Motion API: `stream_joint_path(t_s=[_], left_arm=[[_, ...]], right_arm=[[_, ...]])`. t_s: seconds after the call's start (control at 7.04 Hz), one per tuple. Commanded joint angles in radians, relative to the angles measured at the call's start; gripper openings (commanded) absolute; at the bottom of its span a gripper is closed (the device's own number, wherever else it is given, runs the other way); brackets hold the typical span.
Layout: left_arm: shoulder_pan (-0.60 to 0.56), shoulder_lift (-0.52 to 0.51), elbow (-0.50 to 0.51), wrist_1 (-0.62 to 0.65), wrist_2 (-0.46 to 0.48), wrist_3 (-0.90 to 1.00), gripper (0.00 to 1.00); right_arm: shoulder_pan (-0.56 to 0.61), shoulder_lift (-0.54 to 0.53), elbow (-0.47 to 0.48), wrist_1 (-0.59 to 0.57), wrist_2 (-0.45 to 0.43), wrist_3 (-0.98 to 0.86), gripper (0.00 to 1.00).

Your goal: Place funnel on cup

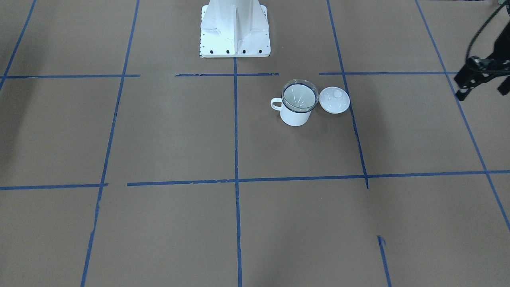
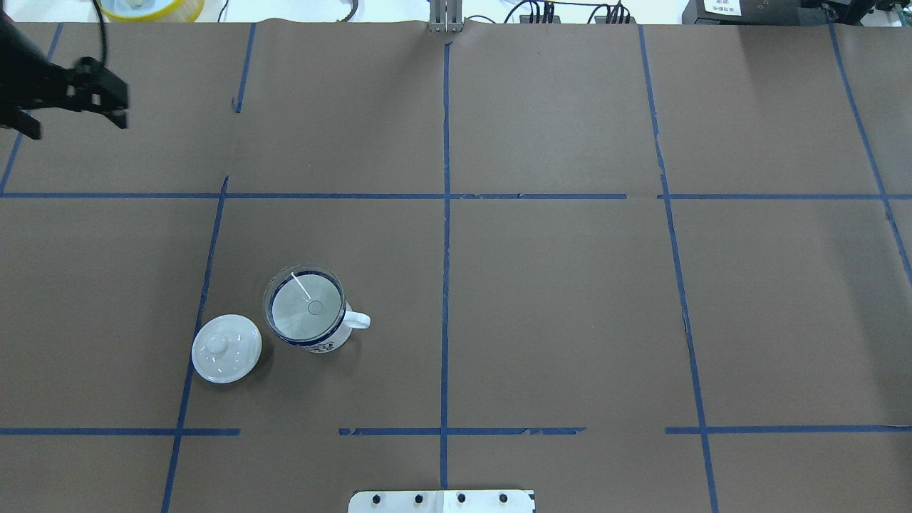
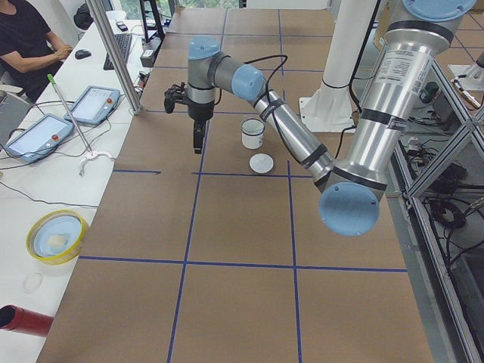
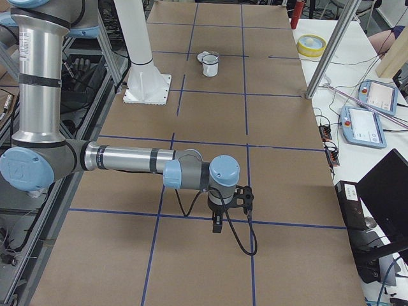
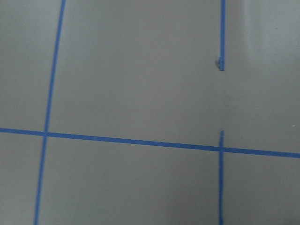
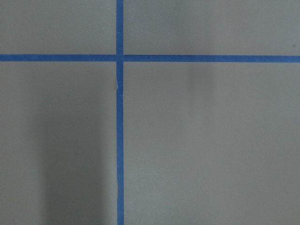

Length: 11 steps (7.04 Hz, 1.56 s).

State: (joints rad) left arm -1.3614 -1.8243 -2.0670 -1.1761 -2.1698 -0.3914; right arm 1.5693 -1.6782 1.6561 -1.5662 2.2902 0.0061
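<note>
The clear funnel (image 1: 299,96) sits in the mouth of the white mug (image 1: 295,116), its rim resting on the mug's dark blue rim. Both show in the overhead view, funnel (image 2: 305,306) on mug (image 2: 317,345), handle to the right. My left gripper (image 2: 21,125) hangs far from the mug near the table's left far corner, and it is open. It also shows in the front view (image 1: 504,88). My right gripper (image 4: 217,224) shows only in the right side view, low over the table far from the mug, open.
A white knobbed lid (image 2: 226,348) lies on the table right beside the mug. The robot's white base (image 1: 235,40) stands behind the mug. A yellow bowl (image 3: 57,234) and a red cylinder (image 3: 23,321) sit at the table's far edge. Both wrist views show only brown table and blue tape.
</note>
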Motion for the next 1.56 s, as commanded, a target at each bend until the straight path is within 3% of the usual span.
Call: stream_joint_path(t_s=[0.0, 0.14, 0.43, 0.57, 0.85, 1.14, 1.42], left_arm=[[-0.225, 0.089, 0.127, 0.009, -0.068, 0.404, 1.0], [-0.273, 0.141, 0.178, 0.006, -0.082, 0.51, 1.0], [-0.282, 0.155, 0.211, 0.007, -0.132, 0.431, 1.0], [-0.282, 0.212, 0.199, 0.0, -0.14, 0.445, 1.0], [-0.278, 0.229, 0.247, -0.041, -0.258, 0.434, 1.0], [-0.278, 0.218, 0.324, -0.182, -0.265, 0.421, 1.0], [-0.28, 0.221, 0.344, -0.195, -0.252, 0.428, 1.0]], right_arm=[[0.0, 0.0, -0.001, 0.0, 0.0, 0.0, 1.0], [0.0, 0.0, -0.001, 0.0, 0.0, 0.0, 1.0], [0.0, 0.0, -0.001, 0.0, 0.0, 0.0, 1.0], [0.0, 0.0, 0.001, 0.0, 0.0, 0.0, 1.0], [0.0, 0.0, -0.001, 0.0, 0.0, 0.0, 1.0], [0.0, 0.0, -0.001, 0.0, 0.0, 0.0, 1.0], [0.0, 0.0, -0.001, 0.0, 0.0, 0.0, 1.0]])
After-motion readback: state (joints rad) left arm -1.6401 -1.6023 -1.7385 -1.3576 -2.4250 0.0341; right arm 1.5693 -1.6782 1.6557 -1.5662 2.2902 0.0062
